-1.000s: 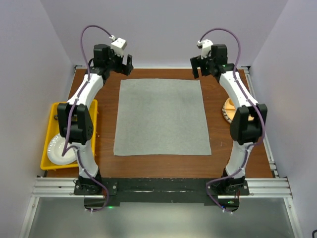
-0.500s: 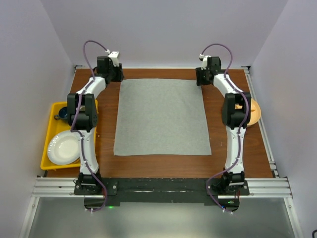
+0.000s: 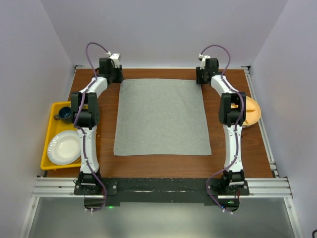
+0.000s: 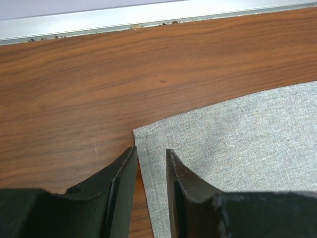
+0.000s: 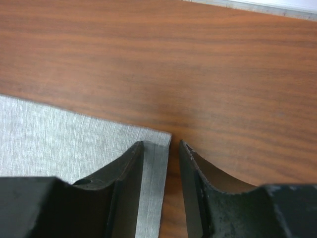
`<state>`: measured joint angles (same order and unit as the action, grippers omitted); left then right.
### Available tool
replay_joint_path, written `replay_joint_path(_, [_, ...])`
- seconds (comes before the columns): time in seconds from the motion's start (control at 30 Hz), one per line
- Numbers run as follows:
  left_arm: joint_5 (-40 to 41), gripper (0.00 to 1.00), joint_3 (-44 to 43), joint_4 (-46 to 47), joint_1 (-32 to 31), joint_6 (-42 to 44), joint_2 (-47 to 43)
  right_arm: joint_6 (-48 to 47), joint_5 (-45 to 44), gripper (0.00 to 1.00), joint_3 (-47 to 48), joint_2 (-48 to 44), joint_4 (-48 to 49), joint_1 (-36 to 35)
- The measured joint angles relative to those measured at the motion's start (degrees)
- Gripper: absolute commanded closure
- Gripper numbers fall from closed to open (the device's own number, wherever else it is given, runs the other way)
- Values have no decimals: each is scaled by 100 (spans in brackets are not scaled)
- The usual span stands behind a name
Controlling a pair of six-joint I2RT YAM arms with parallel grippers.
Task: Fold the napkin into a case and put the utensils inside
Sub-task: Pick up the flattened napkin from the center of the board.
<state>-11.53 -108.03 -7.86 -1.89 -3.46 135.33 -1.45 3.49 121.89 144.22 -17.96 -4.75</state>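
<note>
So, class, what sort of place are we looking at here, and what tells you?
Most likely a robotics lab test cell: a left arm and right arm mounted on an aluminium rail, a wooden table boxed in by plain white walls, and a grey napkin laid out flat.

Napkin [image 4: 237, 163] cut off at wrist-view edges; orange plate [image 3: 251, 111] part-hidden behind right arm [image 3: 232, 106]; dark item [image 3: 64, 114] in tray [image 3: 52, 128] is a blue mug.

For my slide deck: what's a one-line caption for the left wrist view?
Left gripper straddles the napkin's corner edge on the wooden table, jaws narrowly apart.
</note>
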Motion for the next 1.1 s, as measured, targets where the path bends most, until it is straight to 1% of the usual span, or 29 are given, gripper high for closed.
replay_joint_path(0.03, [2,63,-17,-2,2,0,7,4,-7,64,0,39,50,0])
replay_joint_path(0.13, [0,63,-90,-2,2,0,68,24,-50,74,24,57,81,0])
replay_joint_path(0.17, [0,63,-129,-11,2,-2,105,31,-85,81,24,59,90,0])
replay_joint_path(0.2, [0,63,-181,-20,2,0,164,33,-101,85,24,59,90,0])
replay_joint_path(0.27, [2,63,-289,-48,2,0,278,35,-114,87,24,59,94,2])
replay_joint_path(0.4, [4,64,-557,-151,4,-2,579,50,-107,100,24,59,107,13])
replay_joint_path(0.63, [-2,67,-861,-262,20,-46,800,33,-85,100,35,59,127,11])
replay_joint_path(0.67, [-2,69,-933,-278,22,-46,839,33,-83,100,35,59,125,11])
replay_joint_path(0.83, [-61,74,-1025,-313,35,-44,911,33,-61,100,39,61,127,11])
replay_joint_path(0.9, [-133,79,-1027,-323,37,-44,916,22,-26,100,74,79,120,11])
replay_joint_path(0.93, [-175,83,-1038,-334,37,-44,920,17,-2,100,87,85,118,11])
replay_joint_path(0.97, [-212,91,-1060,-350,37,-44,931,7,26,100,101,90,107,11])
replay_joint_path(1.0, [-254,94,-1080,-363,37,-39,938,-4,48,100,101,92,98,11])
replay_joint_path(1.03, [-286,100,-1091,-365,37,-52,942,-9,55,100,101,92,87,11])
replay_joint_path(1.1, [-337,100,-1102,-358,37,-55,942,-17,59,100,109,92,81,11])
